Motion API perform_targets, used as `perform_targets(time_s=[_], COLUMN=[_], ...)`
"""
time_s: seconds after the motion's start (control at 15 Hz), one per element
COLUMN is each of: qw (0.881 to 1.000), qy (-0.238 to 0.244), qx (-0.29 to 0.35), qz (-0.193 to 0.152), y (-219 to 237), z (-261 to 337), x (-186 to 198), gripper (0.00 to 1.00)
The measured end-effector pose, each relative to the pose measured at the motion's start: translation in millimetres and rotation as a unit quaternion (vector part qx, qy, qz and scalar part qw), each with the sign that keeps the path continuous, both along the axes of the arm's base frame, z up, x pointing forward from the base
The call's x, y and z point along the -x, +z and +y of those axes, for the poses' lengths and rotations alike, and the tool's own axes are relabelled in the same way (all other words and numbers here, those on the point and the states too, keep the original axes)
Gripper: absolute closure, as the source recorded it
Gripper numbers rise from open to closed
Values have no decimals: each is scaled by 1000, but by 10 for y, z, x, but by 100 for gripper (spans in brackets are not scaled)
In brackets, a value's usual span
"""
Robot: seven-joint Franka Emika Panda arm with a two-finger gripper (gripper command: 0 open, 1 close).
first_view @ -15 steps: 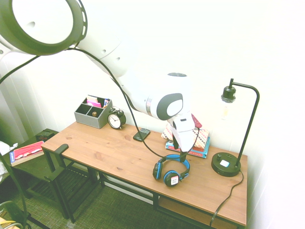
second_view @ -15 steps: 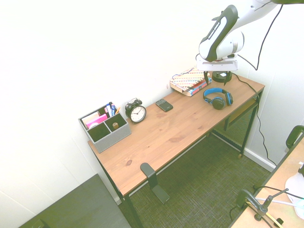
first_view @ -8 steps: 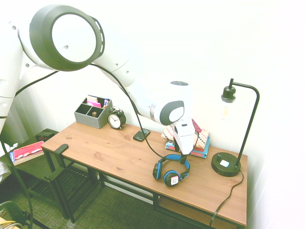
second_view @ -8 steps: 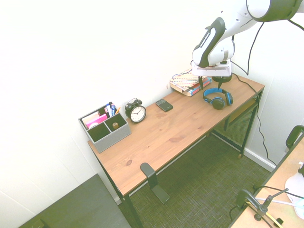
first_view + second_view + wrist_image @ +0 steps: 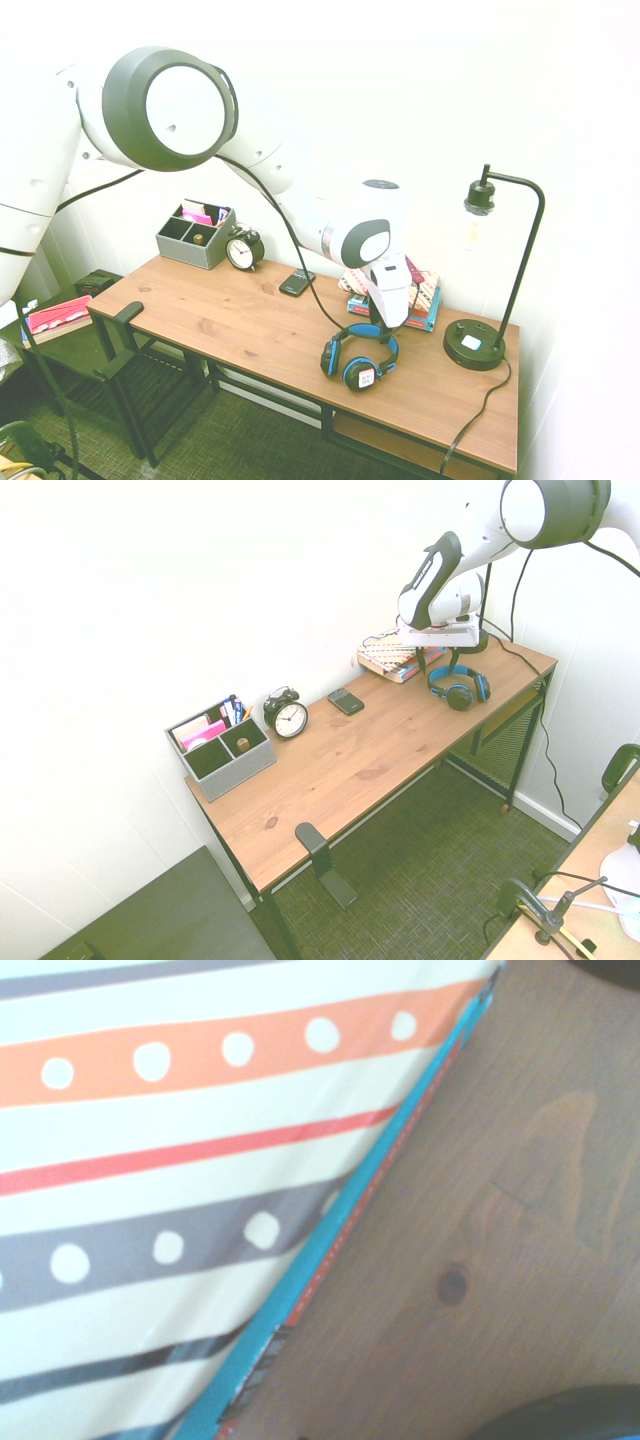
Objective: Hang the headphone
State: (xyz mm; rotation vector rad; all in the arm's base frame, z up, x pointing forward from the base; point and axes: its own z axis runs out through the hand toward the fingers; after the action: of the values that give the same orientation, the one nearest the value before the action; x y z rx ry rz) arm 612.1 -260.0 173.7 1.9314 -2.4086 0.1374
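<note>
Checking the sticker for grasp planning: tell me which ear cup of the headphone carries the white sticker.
The headphone lies flat on the desk; the sticker is on the ear cup nearest the desk's front edge, not the one beside it.

You have the headphone (image 5: 359, 356) lying flat on the desk (image 5: 240, 320), gripper (image 5: 385, 322) directly above its headband; books (image 5: 420, 295) behind, lamp (image 5: 478, 340) to the right.

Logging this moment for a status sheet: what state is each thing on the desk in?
headphone: lying on the desk, not hung
pincer: low over the headband, grip unclear
lamp: upright, seems off
books: stacked
phone: flat
clock: upright
</note>
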Motion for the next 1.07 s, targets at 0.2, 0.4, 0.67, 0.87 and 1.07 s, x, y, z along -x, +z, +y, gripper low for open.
perform_targets(time_s=[0.2, 0.4, 0.67, 0.87, 1.07], qw=[1000, 1000, 1000, 1000, 1000], qy=[4, 5, 3, -1, -4], qx=[0, -2, 0, 3, 0], qz=[3, 7, 9, 9, 3], y=[-23, -54, -55, -32, 136], z=[33, 51, 21, -36, -10], x=[-44, -50, -36, -11, 84], gripper=[100, 100, 100, 100, 100])
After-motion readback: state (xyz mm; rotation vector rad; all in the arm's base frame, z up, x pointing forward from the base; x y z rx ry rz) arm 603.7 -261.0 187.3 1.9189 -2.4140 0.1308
